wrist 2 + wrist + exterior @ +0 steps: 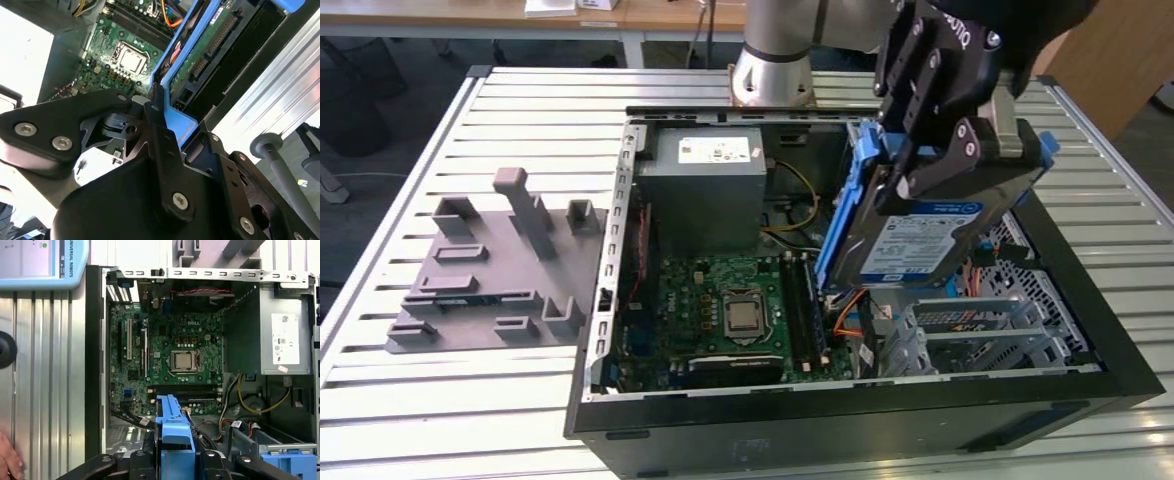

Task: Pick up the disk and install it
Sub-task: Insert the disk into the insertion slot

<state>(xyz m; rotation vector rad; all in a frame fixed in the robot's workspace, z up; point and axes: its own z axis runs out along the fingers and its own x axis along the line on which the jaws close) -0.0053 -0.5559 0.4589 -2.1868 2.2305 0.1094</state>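
Exterior view: hand (950, 165) clamps the tilted disk (921, 238) over the case (854, 425); cage (977, 335) at five o'clock, grey box (707, 195) at nine.

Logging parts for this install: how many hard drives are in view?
1: the disk, clamped in the hand, hangs tilted over the open computer case, by its drive cage. Others may be hidden inside.

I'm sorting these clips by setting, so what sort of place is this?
Likely a robotics lab bench for computer assembly: an open desktop computer case lies on a slatted metal table, a grey fixture block sits beside it, and the claw holds a hard drive over the case.
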